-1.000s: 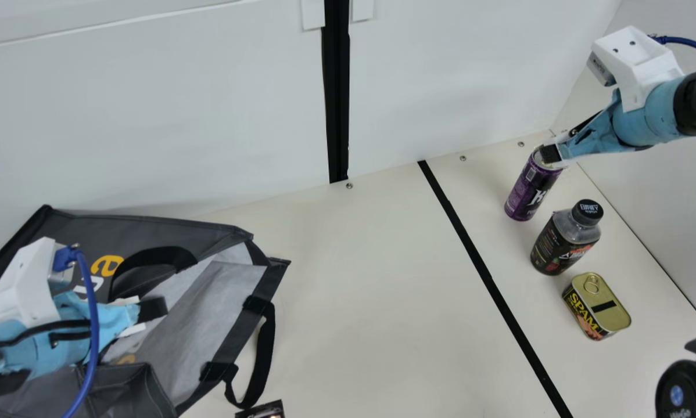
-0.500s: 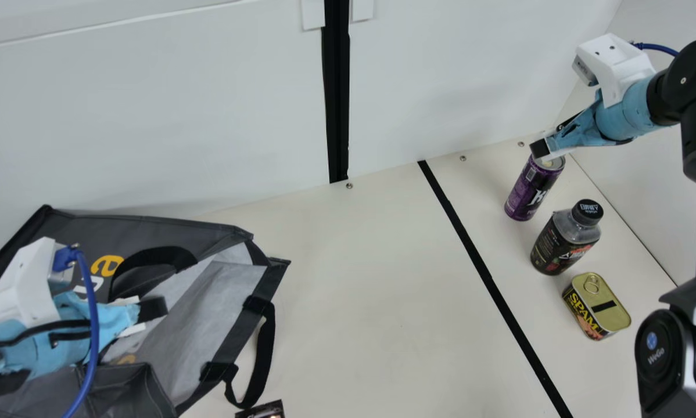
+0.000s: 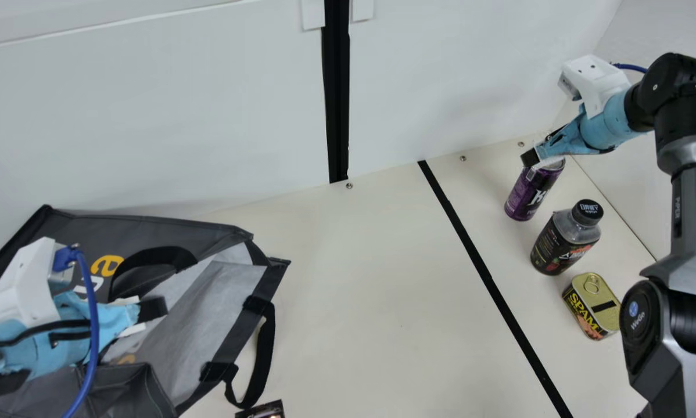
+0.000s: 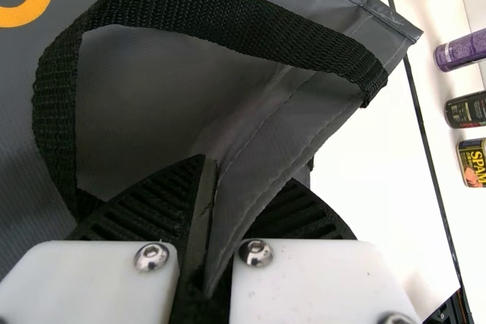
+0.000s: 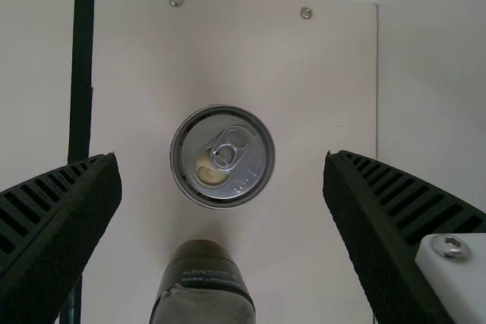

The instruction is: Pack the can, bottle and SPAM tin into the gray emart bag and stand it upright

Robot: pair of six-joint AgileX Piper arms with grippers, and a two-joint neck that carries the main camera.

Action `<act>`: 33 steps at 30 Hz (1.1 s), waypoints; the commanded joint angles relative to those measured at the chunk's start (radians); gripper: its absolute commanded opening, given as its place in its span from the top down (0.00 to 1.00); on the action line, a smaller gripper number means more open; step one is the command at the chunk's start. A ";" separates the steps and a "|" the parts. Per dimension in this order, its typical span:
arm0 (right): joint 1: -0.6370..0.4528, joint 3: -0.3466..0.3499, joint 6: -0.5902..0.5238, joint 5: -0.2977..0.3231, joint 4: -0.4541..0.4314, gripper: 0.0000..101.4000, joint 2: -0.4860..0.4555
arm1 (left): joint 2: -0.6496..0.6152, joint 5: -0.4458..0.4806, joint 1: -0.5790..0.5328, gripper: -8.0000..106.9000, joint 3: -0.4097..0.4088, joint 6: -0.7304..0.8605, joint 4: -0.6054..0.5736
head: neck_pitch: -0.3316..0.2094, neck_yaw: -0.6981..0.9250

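Purple can (image 3: 528, 196) stands below your right gripper (image 3: 535, 155), which hangs wide open and apart from it, with the bottle (image 3: 559, 242) at the can's five o'clock in the main view. At eight o'clock, your left gripper (image 3: 153, 310) pinches the gray emart bag (image 3: 174, 229).

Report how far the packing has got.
None of the three items is packed. In hand: the left gripper pinches the edge of the gray fabric bag, lying open; the right gripper is open above the purple cylindrical can. Left: pack that can, the black-capped bottle and rectangular gold-lidded SPAM tin, all on the table, then stand the bag up.
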 commanded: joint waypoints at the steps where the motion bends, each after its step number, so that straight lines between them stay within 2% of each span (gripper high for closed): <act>1: 0.000 -0.001 0.002 0.002 0.002 0.06 0.010 | 0.000 0.000 0.000 1.00 0.000 0.000 0.000 | -0.023 -0.001; 28: 0.001 0.009 0.000 0.002 0.008 0.06 0.111 | 0.000 0.000 0.000 1.00 0.000 0.000 0.000 | -0.023 -0.001; 33: -0.003 -0.005 -0.007 0.002 0.018 0.39 0.130 | 0.000 0.000 0.000 1.00 0.000 0.000 0.000 | -0.023 -0.001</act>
